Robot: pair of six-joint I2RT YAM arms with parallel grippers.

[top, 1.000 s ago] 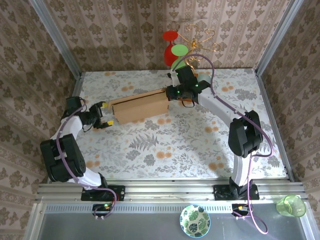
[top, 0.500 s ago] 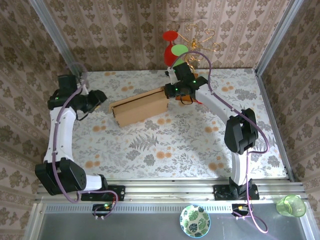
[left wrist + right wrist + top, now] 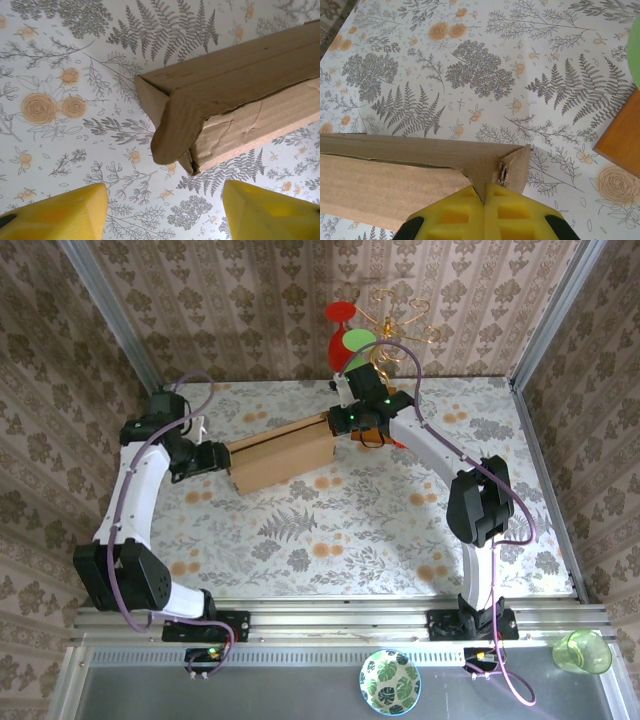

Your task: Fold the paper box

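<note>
The large brown cardboard paper box lies on the floral bench, toward the far side. The right fingers are pinched shut on its right end; the left fingers stand apart, empty, just left of its loose rounded flap. A careless push there could crumple that flap or tear the pinched corner.

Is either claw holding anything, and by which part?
The right claw pinches the paper box by the cardboard edge at its end corner. The left claw is open near the other end, holding nothing.
</note>
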